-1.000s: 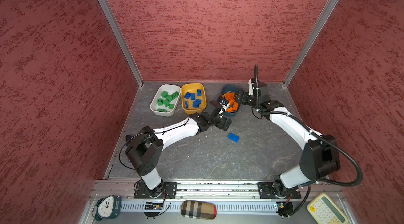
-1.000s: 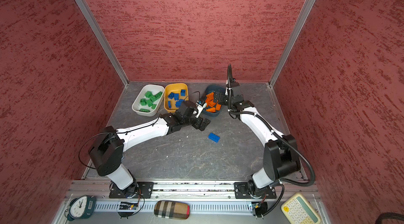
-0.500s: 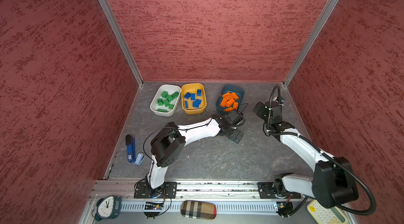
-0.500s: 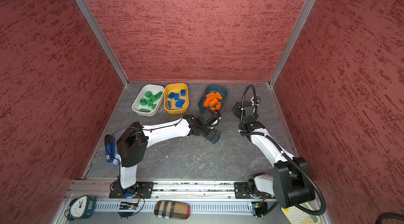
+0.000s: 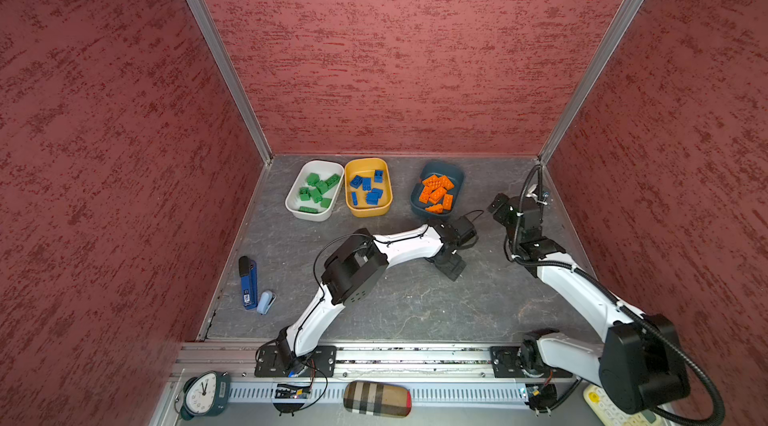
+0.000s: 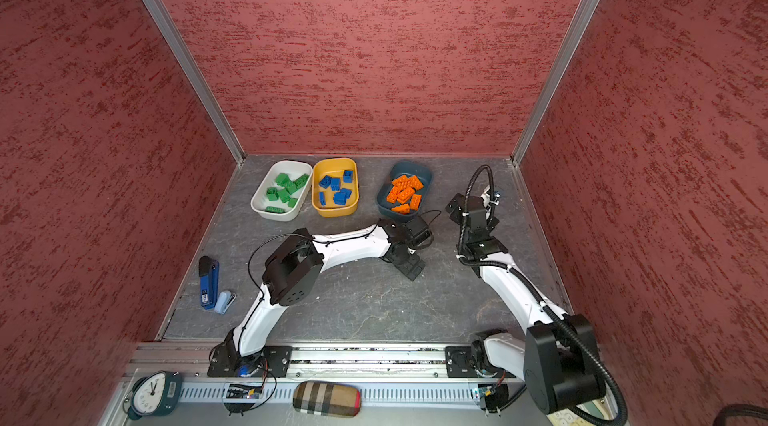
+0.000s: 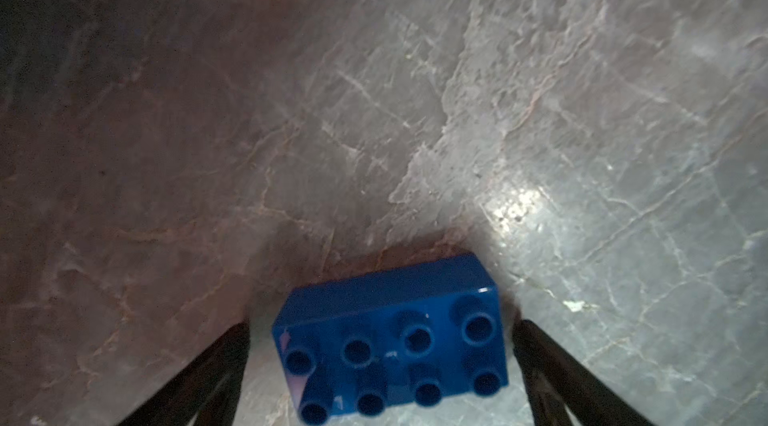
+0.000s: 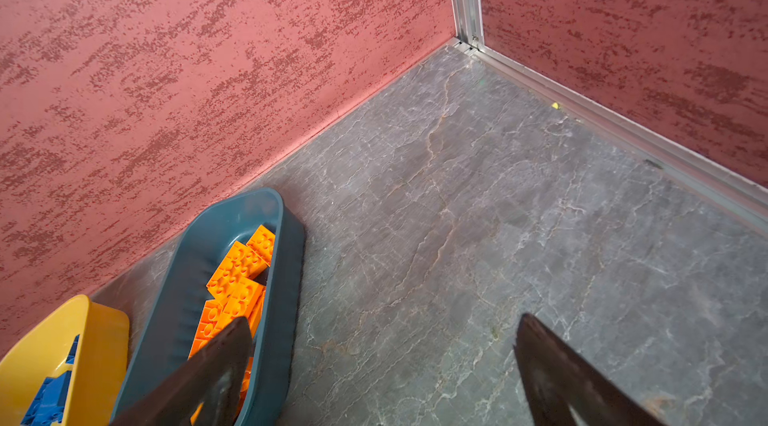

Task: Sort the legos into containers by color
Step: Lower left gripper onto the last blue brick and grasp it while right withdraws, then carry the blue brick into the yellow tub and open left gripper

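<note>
Left wrist, spread fingers (image 7: 199,382) straddling blue lego (image 7: 390,340)

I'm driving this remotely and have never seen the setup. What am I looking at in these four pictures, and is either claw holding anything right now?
Two white robot arms, each ending in a two-fingered gripper, work on a grey table. Both top views look down on the whole scene; each wrist view looks out along one gripper. At the back stand a white tub of green bricks, a yellow tub of blue bricks and a teal tub of orange bricks. A blue stapler lies at the left. The left wrist view shows the left gripper open, its fingers either side of a loose blue brick on the table, not gripping it. The right gripper is open and empty, near the teal tub.
</note>
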`<state>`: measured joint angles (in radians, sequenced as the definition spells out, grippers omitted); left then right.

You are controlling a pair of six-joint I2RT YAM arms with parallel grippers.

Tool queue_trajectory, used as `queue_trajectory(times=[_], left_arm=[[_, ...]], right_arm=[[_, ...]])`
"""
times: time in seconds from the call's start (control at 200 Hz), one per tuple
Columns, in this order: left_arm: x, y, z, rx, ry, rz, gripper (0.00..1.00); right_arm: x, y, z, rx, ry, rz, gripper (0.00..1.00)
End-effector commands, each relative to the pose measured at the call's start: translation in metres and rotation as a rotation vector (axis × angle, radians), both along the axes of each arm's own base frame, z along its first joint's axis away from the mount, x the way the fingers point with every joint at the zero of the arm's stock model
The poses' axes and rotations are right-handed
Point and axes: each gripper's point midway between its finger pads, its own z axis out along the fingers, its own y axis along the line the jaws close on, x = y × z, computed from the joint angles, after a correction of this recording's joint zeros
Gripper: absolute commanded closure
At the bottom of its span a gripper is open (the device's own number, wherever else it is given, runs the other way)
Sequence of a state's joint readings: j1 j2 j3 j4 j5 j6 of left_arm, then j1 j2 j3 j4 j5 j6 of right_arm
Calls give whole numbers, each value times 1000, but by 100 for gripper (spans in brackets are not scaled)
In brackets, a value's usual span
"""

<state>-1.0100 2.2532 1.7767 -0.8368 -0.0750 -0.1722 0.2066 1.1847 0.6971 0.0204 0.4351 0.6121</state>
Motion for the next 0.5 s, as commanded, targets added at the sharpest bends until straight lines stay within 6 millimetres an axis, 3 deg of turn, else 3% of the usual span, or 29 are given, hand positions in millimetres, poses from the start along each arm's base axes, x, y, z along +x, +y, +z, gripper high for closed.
queue_trajectory(times=[0.0,0.065,0.14,0.281,0.381,0.496], left_arm=[[-9,1,-12,50,44,-19,10],[-11,1,-15,65,55,-25,20],[-10,1,-15,66,50,-22,24],[-7,1,-10,60,34,-27,40],[0,1,1,11,16,-20,43],[24,14,30,-91,-28,56,45]], right_arm=[[2,-6,11,-32,-36,-23,1],[3,-6,9,-31,-32,-19,1],[4,-4,6,-24,-27,-12,1],[8,4,6,-13,-23,29,1],[13,10,14,8,-41,62,1],[21,26,24,44,-73,142,1]])
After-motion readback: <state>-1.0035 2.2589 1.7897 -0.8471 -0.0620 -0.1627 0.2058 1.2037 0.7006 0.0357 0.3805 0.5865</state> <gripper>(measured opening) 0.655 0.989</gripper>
